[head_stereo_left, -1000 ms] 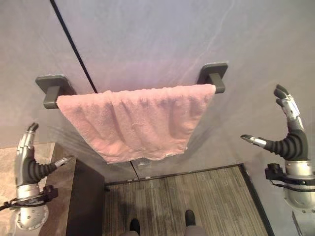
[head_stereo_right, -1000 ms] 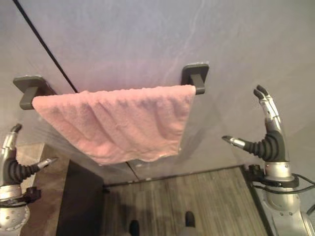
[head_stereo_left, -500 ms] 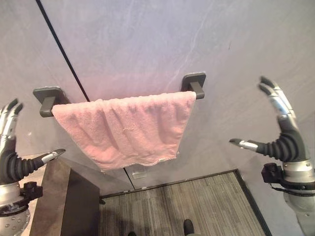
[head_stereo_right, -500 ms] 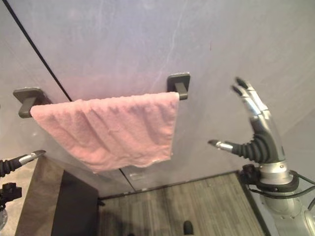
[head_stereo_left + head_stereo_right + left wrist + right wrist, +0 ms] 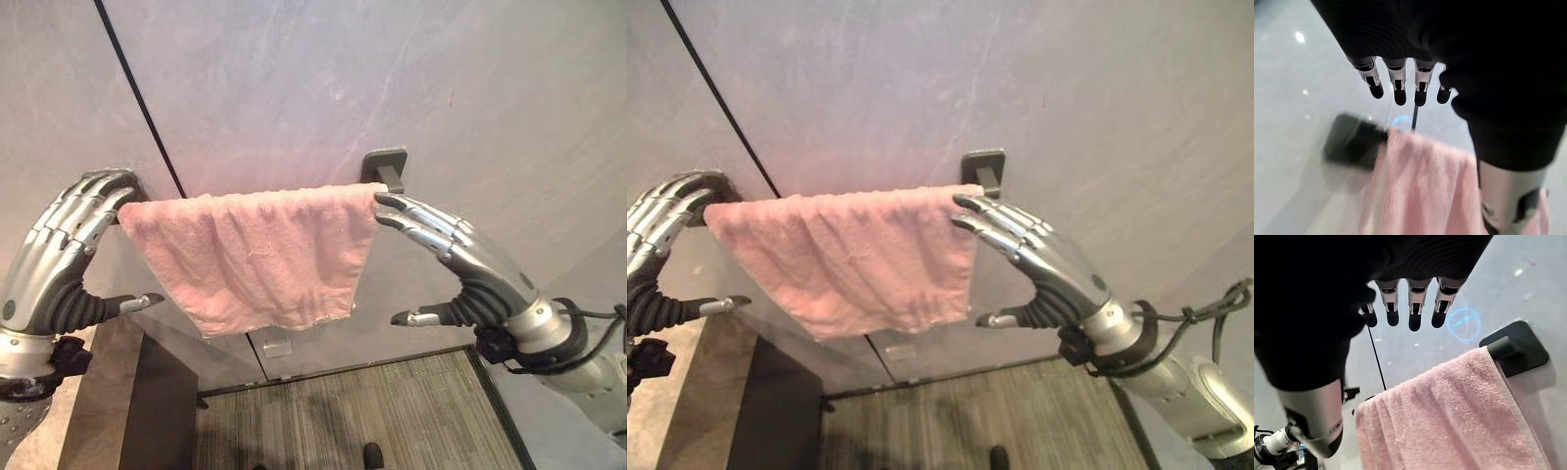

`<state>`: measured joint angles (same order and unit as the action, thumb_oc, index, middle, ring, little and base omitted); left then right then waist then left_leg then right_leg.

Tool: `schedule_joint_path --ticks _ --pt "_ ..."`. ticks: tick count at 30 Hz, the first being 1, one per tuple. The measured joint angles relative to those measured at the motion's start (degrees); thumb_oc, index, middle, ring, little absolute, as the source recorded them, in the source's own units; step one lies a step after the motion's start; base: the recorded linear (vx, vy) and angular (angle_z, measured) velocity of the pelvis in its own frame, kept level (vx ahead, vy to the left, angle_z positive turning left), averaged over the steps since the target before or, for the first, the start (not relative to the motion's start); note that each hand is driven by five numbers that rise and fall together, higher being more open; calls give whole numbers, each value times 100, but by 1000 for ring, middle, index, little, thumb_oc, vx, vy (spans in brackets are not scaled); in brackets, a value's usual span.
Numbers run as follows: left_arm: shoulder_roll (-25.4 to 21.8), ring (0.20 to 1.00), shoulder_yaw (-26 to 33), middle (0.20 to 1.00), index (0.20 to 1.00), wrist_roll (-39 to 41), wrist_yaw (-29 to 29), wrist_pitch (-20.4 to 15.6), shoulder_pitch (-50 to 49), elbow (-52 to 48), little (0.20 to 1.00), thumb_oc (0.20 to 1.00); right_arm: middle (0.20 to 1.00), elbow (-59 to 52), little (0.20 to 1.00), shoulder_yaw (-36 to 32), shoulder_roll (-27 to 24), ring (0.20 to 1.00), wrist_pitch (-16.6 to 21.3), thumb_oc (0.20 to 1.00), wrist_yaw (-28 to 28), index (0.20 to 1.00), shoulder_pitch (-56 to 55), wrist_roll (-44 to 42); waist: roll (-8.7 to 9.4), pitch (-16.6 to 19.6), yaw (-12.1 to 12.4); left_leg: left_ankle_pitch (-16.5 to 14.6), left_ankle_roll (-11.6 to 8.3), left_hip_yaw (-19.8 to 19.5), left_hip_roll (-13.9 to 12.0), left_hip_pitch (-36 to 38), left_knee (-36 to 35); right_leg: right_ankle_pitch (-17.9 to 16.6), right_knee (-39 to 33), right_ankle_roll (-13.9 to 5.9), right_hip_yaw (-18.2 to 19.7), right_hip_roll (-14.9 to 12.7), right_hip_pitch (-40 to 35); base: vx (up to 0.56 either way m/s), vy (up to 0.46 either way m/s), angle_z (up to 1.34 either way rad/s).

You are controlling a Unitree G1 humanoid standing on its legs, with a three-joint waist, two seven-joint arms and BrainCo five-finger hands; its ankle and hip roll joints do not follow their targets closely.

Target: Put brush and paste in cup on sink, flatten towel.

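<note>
Grey striped flooring [image 5: 372, 411] lies nearest me, with a dark cabinet [image 5: 162, 411] on my left side under a stone-topped table [image 5: 83, 411]. Above it I see my left hand [image 5: 54, 259] raised at the left end of the pink towel [image 5: 255, 255], fingers long and only lightly bent, thumb spread apart, holding nothing. My right hand [image 5: 460, 259] is up at the towel's right end, its fingers [image 5: 985, 220] stretched out with the tips at the towel's edge; I cannot tell whether they touch. Towel hangs bunched in folds over a dark rail [image 5: 1501, 350], its lower hem uneven, between two dark wall brackets [image 5: 385, 166]. Behind stands a grey wall [image 5: 294, 88] with a black seam [image 5: 142, 98].
</note>
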<state>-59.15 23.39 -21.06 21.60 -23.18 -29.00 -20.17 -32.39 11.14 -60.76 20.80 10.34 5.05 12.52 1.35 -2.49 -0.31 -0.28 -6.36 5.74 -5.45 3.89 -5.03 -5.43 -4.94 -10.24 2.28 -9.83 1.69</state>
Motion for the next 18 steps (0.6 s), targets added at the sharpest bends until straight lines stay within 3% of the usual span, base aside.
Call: schedule_joint_path --ticks 9,10,11,12,13,15,18 --pt "-138 1000 -590 1000 1000 -346 -142 57 877 336 1000 1000 1000 696 1000 1244 3 1000 -312 1000 -335 1000 1347 644 -17 5 144 5 -9 3 3 -23 -2 -6 -10 5 7 -3 27 0 0 0" --pt "-175 878 -581 878 878 -431 -149 78 880 334 878 878 1000 727 1000 1254 10 1000 -356 1000 -414 1000 1366 740 -16 5 160 4 -10 21 3 -29 -3 -6 -33 5 22 -2 45 0 0 0" --pt "-300 846 -585 846 846 -439 -165 109 880 335 846 846 1000 789 1000 1262 15 1000 -360 1000 -443 1000 1369 813 -17 5 173 3 -11 41 0 -23 -3 -6 -39 5 27 0 45 -10 5 -5" --pt "-698 868 -573 868 868 -480 -233 198 870 346 868 868 1000 904 1000 1272 18 1000 -385 1000 -504 1000 1367 884 -6 11 208 2 -12 59 -4 -25 -3 -5 -36 5 30 3 54 -6 5 -7" --pt "-814 1000 -593 1000 1000 -488 -262 195 904 311 1000 1000 1000 919 1000 1291 21 1000 -434 1000 -555 1000 1380 893 -2 13 220 0 -11 91 5 -32 -4 -7 -35 6 50 -1 85 2 7 -10" --pt "-928 1000 -904 1000 1000 -625 -273 164 1215 323 1000 1000 1000 934 1000 1691 15 1000 -466 1000 -691 1000 1704 950 -1 75 224 7 -15 121 6 -118 -4 -28 -15 16 87 1 192 19 2 -13" --pt "-1145 1000 -911 1000 1000 -712 -456 43 1305 221 1000 1000 1000 940 1000 1881 -66 1000 -460 1000 -975 1000 1951 1144 24 87 167 10 -24 135 -23 -131 -5 -63 -1 30 122 35 221 46 3 -6"
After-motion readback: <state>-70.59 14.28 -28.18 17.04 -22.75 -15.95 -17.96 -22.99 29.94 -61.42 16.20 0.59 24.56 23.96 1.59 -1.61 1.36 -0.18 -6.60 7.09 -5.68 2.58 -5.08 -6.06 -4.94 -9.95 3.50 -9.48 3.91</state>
